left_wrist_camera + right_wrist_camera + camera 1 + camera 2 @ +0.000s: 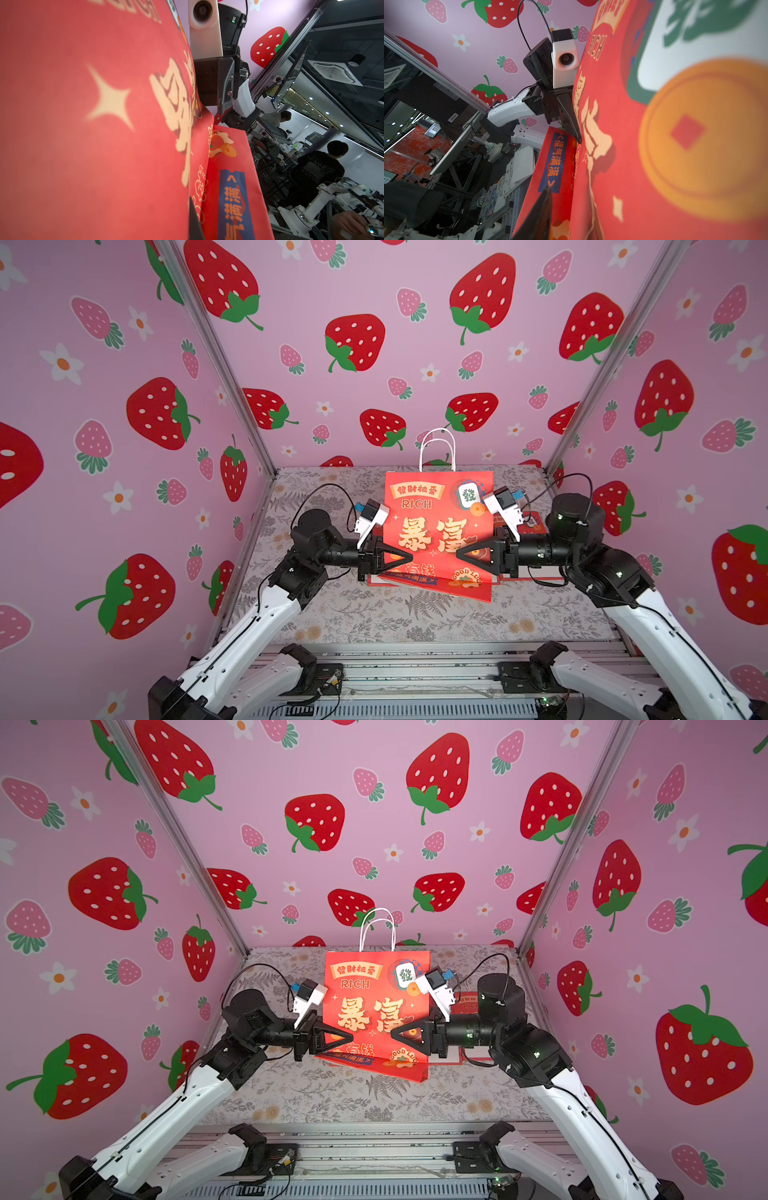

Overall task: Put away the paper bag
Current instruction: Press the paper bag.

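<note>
The red paper bag (432, 506) (370, 986) with gold characters and white handles (438, 448) is held up in the air above the middle of the table in both top views. Its bottom is folded up toward the front, showing a blue label. My left gripper (405, 558) (347, 1038) is shut on the bag's left edge; in the left wrist view one dark finger (194, 220) lies against the red panel (83, 124). My right gripper (463, 553) (397, 1033) is at the bag's right edge, open. In the right wrist view its one visible finger (546, 207) stands off the panel (654, 166); the other finger is hidden.
A flat red thing with a white border (534, 572) lies on the floral table cover (374, 614) behind and right of the bag. Pink strawberry walls close in the left, back and right sides. A metal rail (415, 659) runs along the front edge.
</note>
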